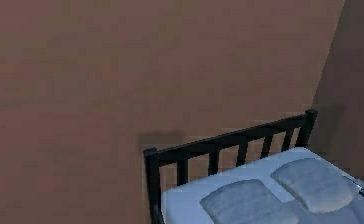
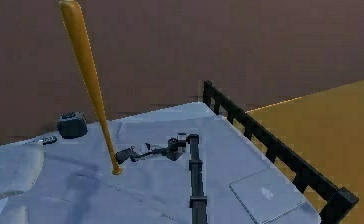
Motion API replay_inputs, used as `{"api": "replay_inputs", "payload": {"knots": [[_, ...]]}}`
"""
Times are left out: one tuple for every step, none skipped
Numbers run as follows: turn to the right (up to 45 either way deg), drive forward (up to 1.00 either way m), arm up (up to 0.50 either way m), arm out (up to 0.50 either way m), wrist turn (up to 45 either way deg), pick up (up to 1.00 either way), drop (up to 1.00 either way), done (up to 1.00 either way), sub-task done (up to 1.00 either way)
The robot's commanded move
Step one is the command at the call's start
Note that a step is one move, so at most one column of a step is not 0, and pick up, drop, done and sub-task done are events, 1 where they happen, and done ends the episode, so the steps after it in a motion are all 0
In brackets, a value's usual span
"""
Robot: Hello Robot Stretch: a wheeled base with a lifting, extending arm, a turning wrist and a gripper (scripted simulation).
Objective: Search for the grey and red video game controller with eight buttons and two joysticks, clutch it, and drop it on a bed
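Where tool ends, dark blob, axis unclear.

The bed, edged by a dark slatted rail, carries a bat standing tilted. Picture-left of the bat lie a dark round thing and a pillow; picture-right of it, a flat grey slab.
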Motion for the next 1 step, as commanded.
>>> {"api": "replay_inputs", "payload": {"knots": [[0.0,0.00,-0.32,0.00,0.0,0.00,0.00,0.00,0.00]]}}
